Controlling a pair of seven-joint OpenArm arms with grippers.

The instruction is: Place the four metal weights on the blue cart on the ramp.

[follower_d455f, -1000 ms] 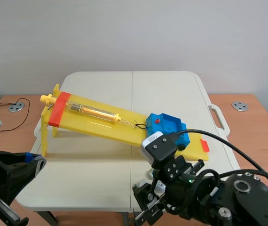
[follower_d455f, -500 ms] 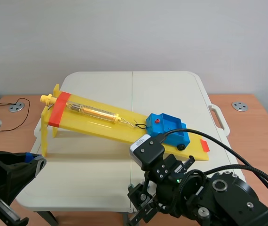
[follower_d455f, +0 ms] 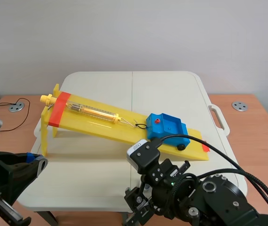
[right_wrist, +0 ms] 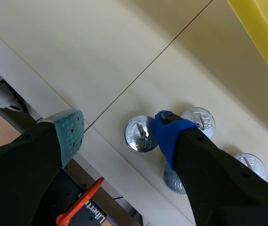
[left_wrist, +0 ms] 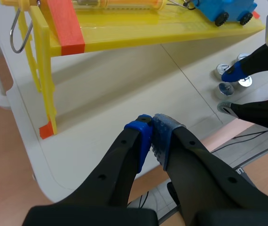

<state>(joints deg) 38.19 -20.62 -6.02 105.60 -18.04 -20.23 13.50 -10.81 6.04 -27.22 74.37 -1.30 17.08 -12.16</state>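
The 4 metal weights (right_wrist: 141, 134) are laid flat on the desk (right_wrist: 77, 56), clustered at the right gripper (right_wrist: 120, 132), whose fingers (right_wrist: 70, 129) are spread apart. The blue cart (follower_d455f: 167, 128) is seen low on the ramp (follower_d455f: 101, 123), its long axis run from 10 to 4 o'clock. The left gripper (left_wrist: 152, 136) is clenched on nothing.

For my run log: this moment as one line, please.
left jaws: shut | right jaws: open over four round metal weights | blue plastic cart: on yellow ramp, unloaded
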